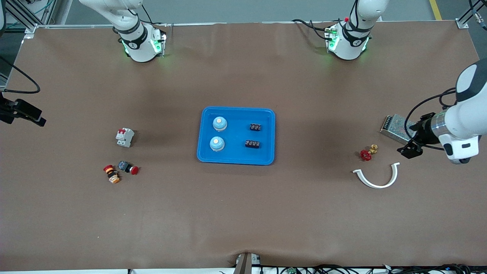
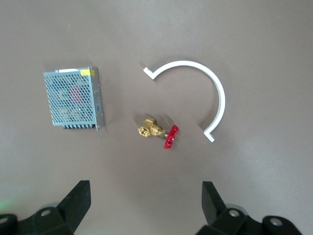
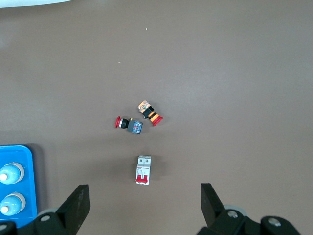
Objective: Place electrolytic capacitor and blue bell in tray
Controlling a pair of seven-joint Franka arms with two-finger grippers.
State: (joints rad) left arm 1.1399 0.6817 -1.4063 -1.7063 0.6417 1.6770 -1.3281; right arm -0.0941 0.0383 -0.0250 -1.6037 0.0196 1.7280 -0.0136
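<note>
The bright-blue tray [image 1: 236, 158] lies in the middle of the table. In it stand two blue bells [image 1: 219, 123] [image 1: 217, 143] toward the right arm's end. Two small black capacitor parts [image 1: 255, 127] [image 1: 252, 144] lie in it toward the left arm's end. My left gripper [image 2: 145, 188] is open and empty, up over the left arm's end of the table [image 1: 410, 149]. My right gripper [image 3: 144, 191] is open and empty, high over the right arm's end. The right wrist view shows the tray's edge [image 3: 28, 188] with both bells [image 3: 10, 174].
A white circuit breaker [image 1: 124, 137] and two red push buttons [image 1: 128, 168] [image 1: 112, 174] lie toward the right arm's end. A metal mesh power supply [image 1: 395, 127], a brass valve with a red handle [image 1: 367, 153] and a white curved strip [image 1: 378, 177] lie toward the left arm's end.
</note>
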